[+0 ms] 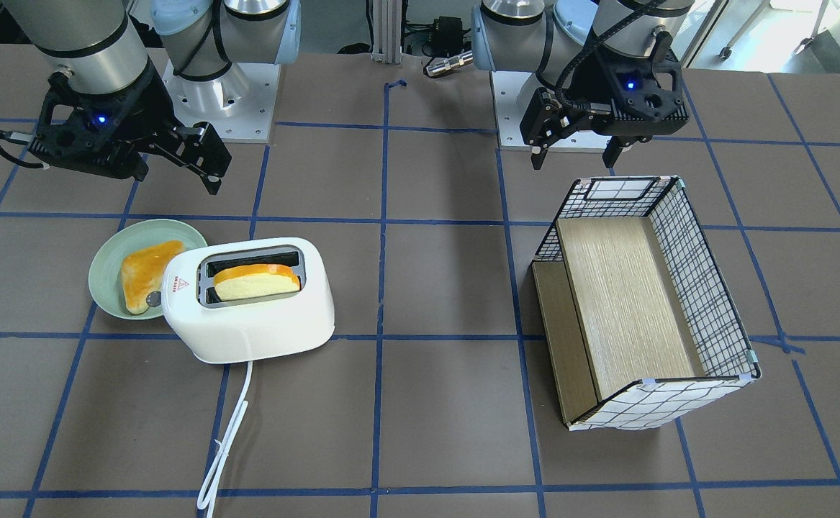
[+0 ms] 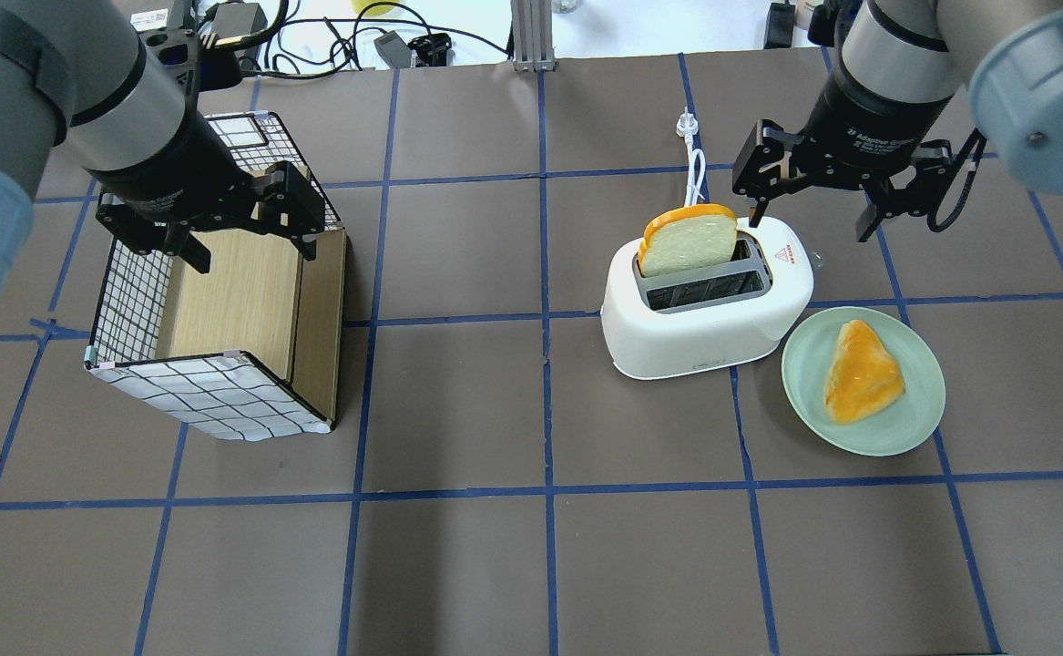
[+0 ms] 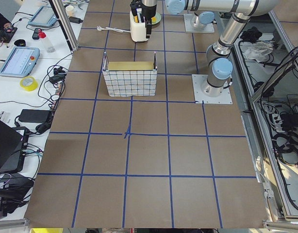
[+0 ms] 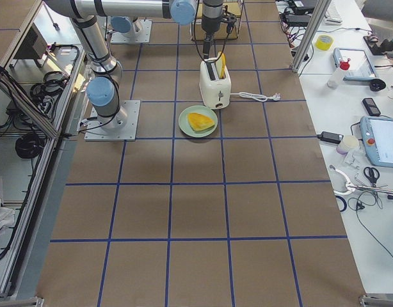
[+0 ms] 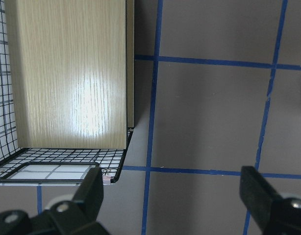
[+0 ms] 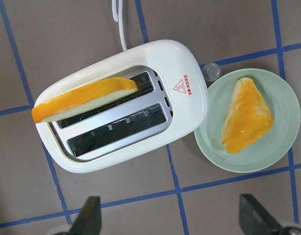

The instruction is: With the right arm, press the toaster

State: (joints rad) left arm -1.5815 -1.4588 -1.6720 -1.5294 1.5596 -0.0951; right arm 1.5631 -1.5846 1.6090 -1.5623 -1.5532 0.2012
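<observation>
Brown table (image 2: 458, 565) w/ blue tape grid (image 2: 547, 410); cluttered white bench (image 4: 385, 256) alongside.

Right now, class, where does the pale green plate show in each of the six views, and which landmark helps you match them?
Front-facing: plate left of centre, at the toaster's left.
Overhead: plate right of centre, lower right of toaster.
Exterior left: plate a green sliver at top edge, near toaster.
Exterior right: plate upper middle, below toaster.
Left wrist: not in it.
Right wrist: plate at right.
Shared landmark: the white toaster beside it.

The toaster (image 6: 123, 113) bears a red warning triangle (image 6: 180, 87) (red print beside it is unreadable).
</observation>
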